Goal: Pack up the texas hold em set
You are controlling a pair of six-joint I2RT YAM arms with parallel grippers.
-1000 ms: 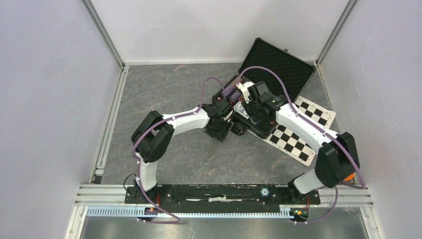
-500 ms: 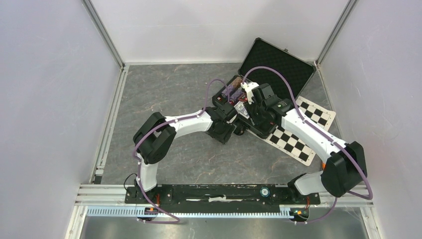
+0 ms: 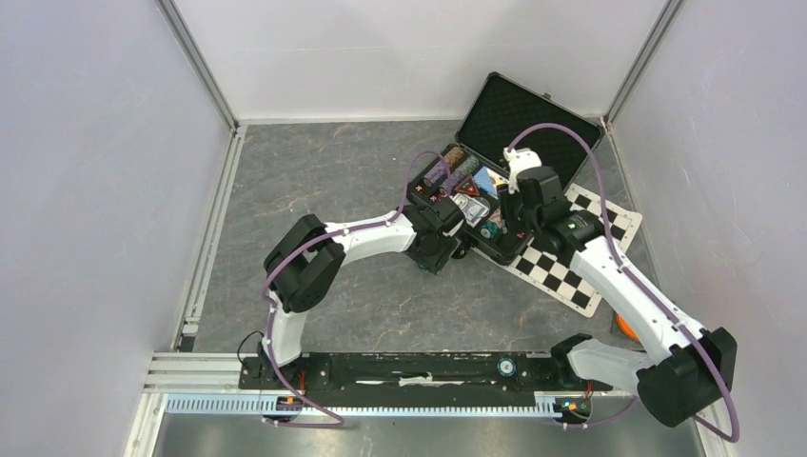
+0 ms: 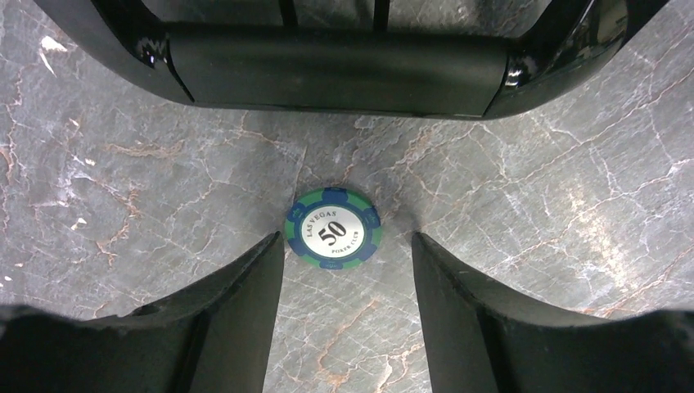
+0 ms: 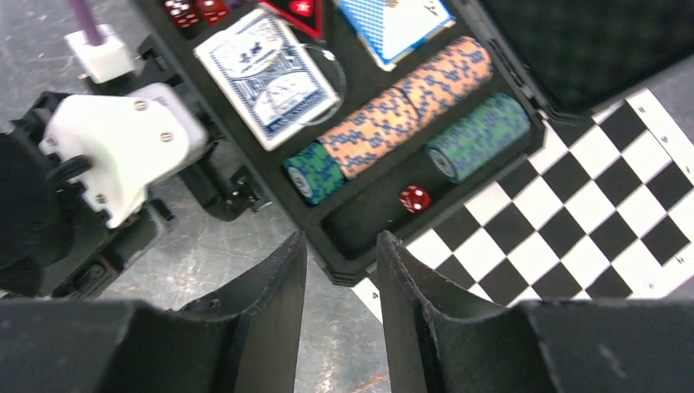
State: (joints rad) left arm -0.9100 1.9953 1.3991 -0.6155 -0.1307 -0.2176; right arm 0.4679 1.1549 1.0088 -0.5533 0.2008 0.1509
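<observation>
The black case point(image 3: 528, 119) lies open at the back right, its lid leaning back. Its tray point(image 5: 360, 237) holds a blue card deck point(image 5: 266, 78), an orange-and-blue chip row point(image 5: 409, 102), a teal chip row point(image 5: 479, 135) and a red die point(image 5: 414, 198). A single teal chip point(image 4: 333, 228) marked 50 lies flat on the floor, just in front of the case's black handle point(image 4: 335, 78). My left gripper point(image 4: 348, 240) point(image 3: 445, 249) hangs open over that chip, touching nothing. My right gripper point(image 5: 340, 246) point(image 3: 514, 219) is open and empty above the tray's near corner.
A black-and-white checkered mat point(image 3: 571, 262) lies partly under the case on the right. An orange toy point(image 3: 623, 324) peeks out by the right arm's elbow. The left arm's white wrist point(image 5: 123, 147) sits close beside the tray. Walls close in the floor on three sides.
My right arm has pulled back to the right off the tray's middle, uncovering the decks and chips. My left arm has shifted slightly right along the case's front.
</observation>
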